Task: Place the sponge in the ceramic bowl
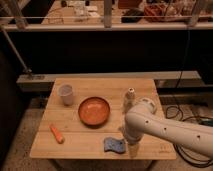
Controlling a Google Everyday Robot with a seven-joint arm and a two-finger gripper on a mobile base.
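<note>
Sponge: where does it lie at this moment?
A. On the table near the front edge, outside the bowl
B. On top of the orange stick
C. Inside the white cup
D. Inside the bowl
A: the sponge lies flat on the table near its front edge, apart from the bowl, and the gripper hangs close beside it.
</note>
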